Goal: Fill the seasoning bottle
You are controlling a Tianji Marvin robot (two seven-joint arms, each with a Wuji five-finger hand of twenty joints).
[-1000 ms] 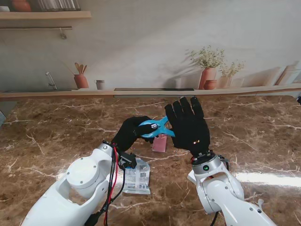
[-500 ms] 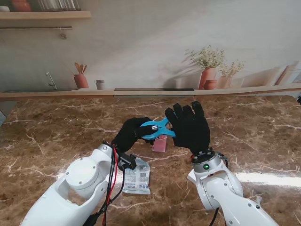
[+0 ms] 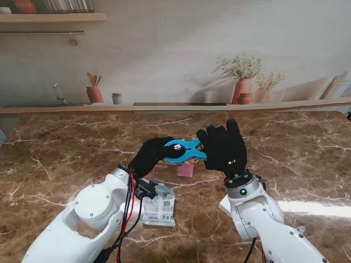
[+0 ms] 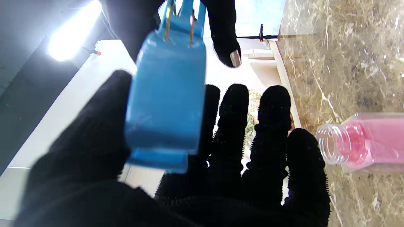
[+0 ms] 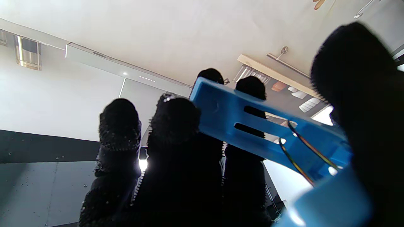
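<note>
Marble table (image 3: pixel 307 159); both arms raised over it. My right hand (image 3: pixel 224 149) and left hand (image 3: pixel 149 156) each close fingers on one end of a blue clip (image 3: pixel 185 151), held above the open pink bottle (image 3: pixel 186 170). Refill packet (image 3: pixel 159 205) lies near me, left of centre, untouched. Judged step: clip handover. Next: one hand lets go, then reaches for the packet.

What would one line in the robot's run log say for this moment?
left hand: holds blue clip | right hand: on clip's far end | pink bottle: open, on table | packet: on table
</note>
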